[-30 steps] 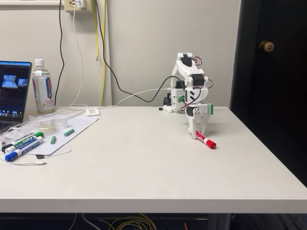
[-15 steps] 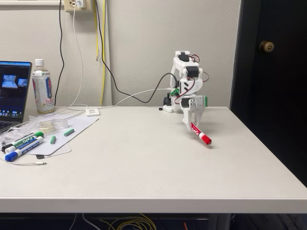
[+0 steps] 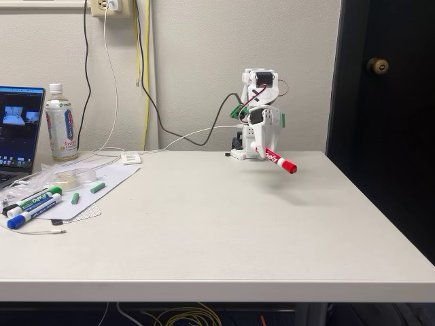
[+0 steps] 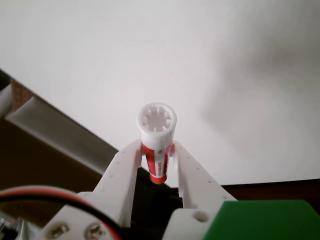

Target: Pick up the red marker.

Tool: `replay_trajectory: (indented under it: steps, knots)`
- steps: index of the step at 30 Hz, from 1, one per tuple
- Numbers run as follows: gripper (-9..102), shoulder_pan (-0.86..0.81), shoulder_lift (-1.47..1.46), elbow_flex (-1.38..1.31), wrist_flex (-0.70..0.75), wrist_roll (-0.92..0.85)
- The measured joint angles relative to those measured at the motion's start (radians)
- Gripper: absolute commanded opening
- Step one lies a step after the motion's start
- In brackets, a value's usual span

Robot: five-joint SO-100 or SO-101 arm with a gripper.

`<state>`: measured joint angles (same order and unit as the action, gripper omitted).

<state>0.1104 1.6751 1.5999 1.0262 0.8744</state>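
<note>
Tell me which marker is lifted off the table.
The red marker, held in the gripper; the green-capped marker and blue-capped marker lie on the table.

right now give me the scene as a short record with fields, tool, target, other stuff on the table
tool: tool shut on the red marker, raised above the table
target: red marker held by its white end, red cap pointing down and right in the fixed view, clear of the table
wrist view: marker's white open end sticks up between the fingers
other markers: green-capped marker and blue-capped marker lying at the left edge
also there: bottle, laptop
task state: marker lifted
</note>
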Motion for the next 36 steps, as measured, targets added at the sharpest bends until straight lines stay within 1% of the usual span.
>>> replay_trajectory:
  steps: [2,4,6,10,15,17,21,23,27,31,36]
  knots:
    - [0,-0.012,0.055,0.058,-0.046,-0.034]
    - [0,-0.034,0.152,0.176,-0.129,-0.115]
    - [0,-0.063,0.233,0.261,-0.181,-0.167]
    - [0,-0.114,0.413,0.465,-0.350,-0.308]
    - [0,-0.135,0.655,0.744,-0.591,-0.483]
    - [0,-0.143,0.715,0.804,-0.650,-0.522]
    - [0,-0.149,0.882,0.989,-0.815,-0.624]
    - [0,-0.149,0.977,1.078,-0.894,-0.701]
    - [0,-0.150,1.058,1.123,-0.957,-0.770]
    - [0,-0.132,1.074,1.131,-1.014,-0.850]
    - [0,-0.101,1.094,1.204,-1.134,-0.976]
